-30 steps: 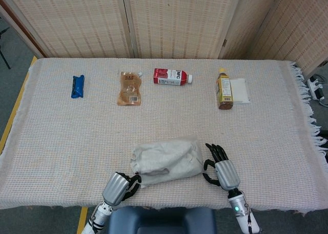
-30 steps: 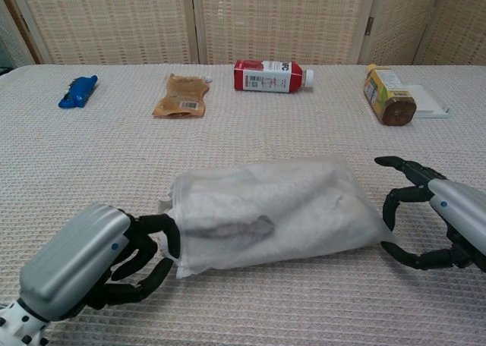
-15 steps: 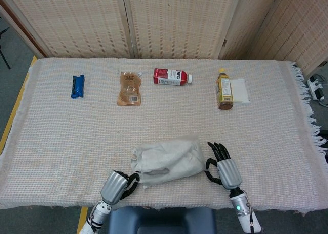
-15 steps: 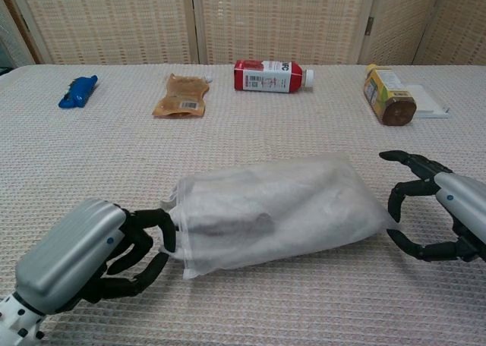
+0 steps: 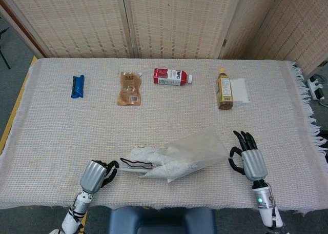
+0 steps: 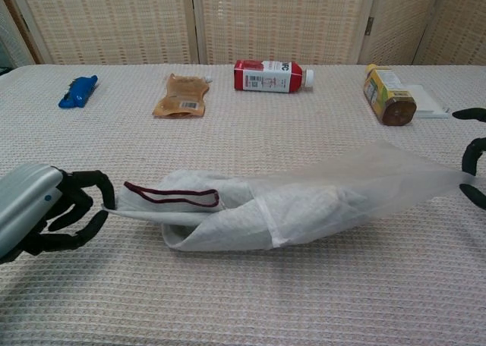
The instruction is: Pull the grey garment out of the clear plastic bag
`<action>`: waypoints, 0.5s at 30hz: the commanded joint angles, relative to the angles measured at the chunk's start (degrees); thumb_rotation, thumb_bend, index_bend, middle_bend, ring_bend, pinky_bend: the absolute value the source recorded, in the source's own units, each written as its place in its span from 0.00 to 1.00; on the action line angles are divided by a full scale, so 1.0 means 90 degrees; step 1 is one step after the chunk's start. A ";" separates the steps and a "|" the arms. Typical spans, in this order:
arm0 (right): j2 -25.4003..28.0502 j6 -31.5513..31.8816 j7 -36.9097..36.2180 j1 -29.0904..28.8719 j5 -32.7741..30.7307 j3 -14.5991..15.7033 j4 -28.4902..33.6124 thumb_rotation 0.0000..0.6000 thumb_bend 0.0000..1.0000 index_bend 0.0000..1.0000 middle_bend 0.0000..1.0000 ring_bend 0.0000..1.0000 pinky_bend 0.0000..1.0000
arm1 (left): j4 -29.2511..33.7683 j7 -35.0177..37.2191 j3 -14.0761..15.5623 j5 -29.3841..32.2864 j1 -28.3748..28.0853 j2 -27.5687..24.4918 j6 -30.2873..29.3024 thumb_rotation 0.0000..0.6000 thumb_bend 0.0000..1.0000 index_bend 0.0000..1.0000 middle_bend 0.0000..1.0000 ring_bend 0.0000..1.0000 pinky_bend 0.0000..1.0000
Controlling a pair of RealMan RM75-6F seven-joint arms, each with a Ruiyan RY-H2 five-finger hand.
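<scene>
The grey garment [image 5: 148, 164] [image 6: 194, 213], edged with a dark red band, lies half out of the clear plastic bag [image 5: 202, 151] [image 6: 364, 183] near the table's front edge. My left hand [image 5: 95, 175] [image 6: 38, 213] pinches the garment's left end between thumb and finger. The bag is stretched out to the right, its far end lifted off the cloth. My right hand [image 5: 249, 161] pinches that end; in the chest view only the tips of my right hand [image 6: 474, 160] show at the frame's edge. The garment's right part is still inside the bag.
Along the back lie a blue packet [image 5: 77, 86], a brown pouch [image 5: 129, 89], a red bottle [image 5: 171, 77] and an amber bottle [image 5: 224, 89] beside a white pad [image 5: 241, 90]. The woven tablecloth [image 5: 61, 131] covers the table; a folding screen stands behind.
My hands have moved apart, left hand leftward and right hand rightward. The bag has stretched out long and the garment's left end with its red band has slid out of the bag's mouth.
</scene>
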State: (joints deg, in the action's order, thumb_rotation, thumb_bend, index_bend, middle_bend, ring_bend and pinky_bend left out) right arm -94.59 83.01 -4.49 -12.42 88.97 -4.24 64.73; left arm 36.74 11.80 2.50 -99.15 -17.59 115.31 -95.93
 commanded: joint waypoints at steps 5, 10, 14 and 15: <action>0.0550 0.0092 -0.0055 0.0113 -0.0341 -0.0268 -0.0069 1.00 0.45 0.66 0.07 0.00 0.00 | -0.0174 0.0287 -0.0231 0.0342 0.0130 -0.0478 -0.0087 1.00 0.57 0.67 1.00 1.00 1.00; 0.0709 0.0029 -0.0268 0.0181 -0.0526 -0.0332 -0.0136 1.00 0.45 0.66 0.08 0.00 0.00 | -0.0181 0.0321 -0.0180 0.0350 0.0190 -0.0591 -0.0101 1.00 0.57 0.67 1.00 1.00 1.00; 0.0757 -0.0114 -0.0415 0.0214 -0.0579 -0.0261 -0.0228 1.00 0.42 0.63 0.07 0.00 0.00 | -0.0099 0.0204 -0.0107 0.0327 0.0177 -0.0574 0.0022 1.00 0.53 0.61 1.00 1.00 1.00; 0.0809 -0.0209 -0.0422 0.0219 -0.0596 -0.0219 -0.0204 1.00 0.38 0.56 0.05 0.00 0.00 | -0.0018 0.0132 -0.0091 0.0339 0.0177 -0.0593 0.0098 1.00 0.49 0.55 1.00 1.00 1.00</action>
State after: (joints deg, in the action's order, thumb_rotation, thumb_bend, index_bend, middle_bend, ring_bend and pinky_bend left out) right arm -87.91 82.25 -7.92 -10.59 83.88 -6.78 62.83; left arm 35.62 14.06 1.31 -96.16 -15.97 110.11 -96.17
